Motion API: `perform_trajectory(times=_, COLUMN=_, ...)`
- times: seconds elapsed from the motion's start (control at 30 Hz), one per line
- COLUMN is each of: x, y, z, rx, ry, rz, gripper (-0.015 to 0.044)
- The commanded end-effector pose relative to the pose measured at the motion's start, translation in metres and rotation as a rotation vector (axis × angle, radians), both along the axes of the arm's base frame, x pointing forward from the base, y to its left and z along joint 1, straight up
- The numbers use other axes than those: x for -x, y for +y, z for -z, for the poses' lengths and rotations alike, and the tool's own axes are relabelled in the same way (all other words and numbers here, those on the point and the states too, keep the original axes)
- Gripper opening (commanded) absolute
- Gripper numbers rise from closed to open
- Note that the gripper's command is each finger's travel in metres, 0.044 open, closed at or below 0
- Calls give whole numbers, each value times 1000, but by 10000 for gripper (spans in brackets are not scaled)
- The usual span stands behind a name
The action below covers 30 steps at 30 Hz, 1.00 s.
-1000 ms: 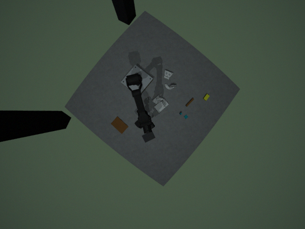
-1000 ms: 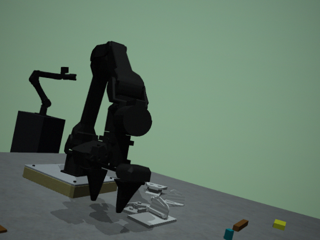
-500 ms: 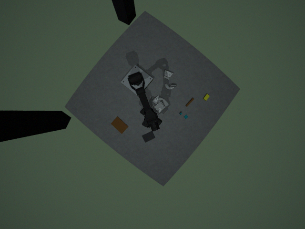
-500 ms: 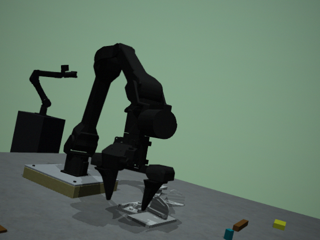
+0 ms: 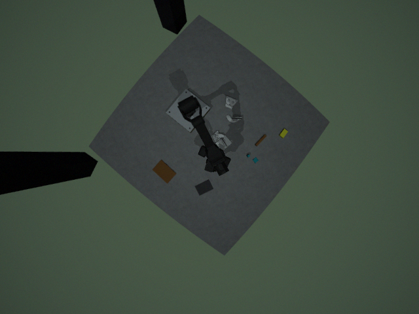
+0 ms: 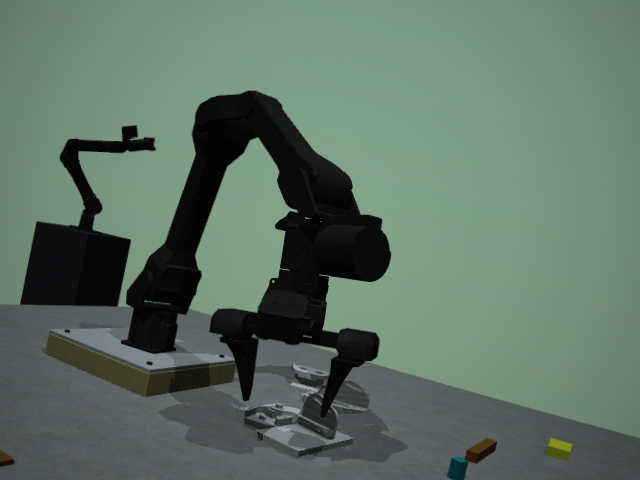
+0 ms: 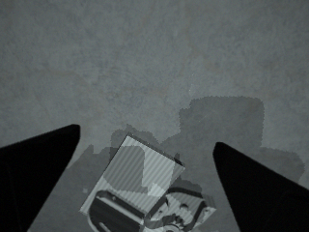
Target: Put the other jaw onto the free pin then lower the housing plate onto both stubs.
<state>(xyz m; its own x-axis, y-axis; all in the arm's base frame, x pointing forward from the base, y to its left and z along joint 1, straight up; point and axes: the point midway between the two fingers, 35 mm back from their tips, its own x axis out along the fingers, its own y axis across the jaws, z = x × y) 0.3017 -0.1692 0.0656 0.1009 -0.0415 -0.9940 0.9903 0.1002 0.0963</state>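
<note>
The pale base (image 5: pixel 227 142) (image 6: pixel 299 445) (image 7: pixel 161 169) lies flat on the table. One jaw (image 6: pixel 315 410) (image 7: pixel 112 209), with a tall curved wall, stands on it. The other pin area is visible beside that jaw, but the pin itself is too small to tell. The loose jaw (image 5: pixel 233 118) (image 6: pixel 356 397) lies on the table behind the base. The pale housing plate (image 5: pixel 230 101) (image 6: pixel 310 370), with two round holes, lies farther back, apart from the base. My gripper (image 6: pixel 284 407) (image 7: pixel 150 139) is open wide and empty, pointing down low over the base, its fingertips above the table.
The arm's mounting plate (image 5: pixel 173 111) (image 6: pixel 98 347) is behind the gripper. An orange block (image 5: pixel 163 171), a dark flat rectangle (image 5: pixel 203 187), a brown bar (image 5: pixel 260 140) (image 6: pixel 480 450), a yellow block (image 5: pixel 283 133) (image 6: pixel 559 449) and small teal pieces (image 5: pixel 255 159) lie around. Another arm stands far back.
</note>
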Motion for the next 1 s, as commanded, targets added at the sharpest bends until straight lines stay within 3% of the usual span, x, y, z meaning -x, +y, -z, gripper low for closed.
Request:
perform_trajectory(times=0.0, x=-4, y=11, z=-2, rx=1, ry=-2, rz=-74, gripper=440)
perform_trajectory(times=0.97, x=-28, y=93, z=-12, rx=27, ry=20, rz=-632, gripper=440)
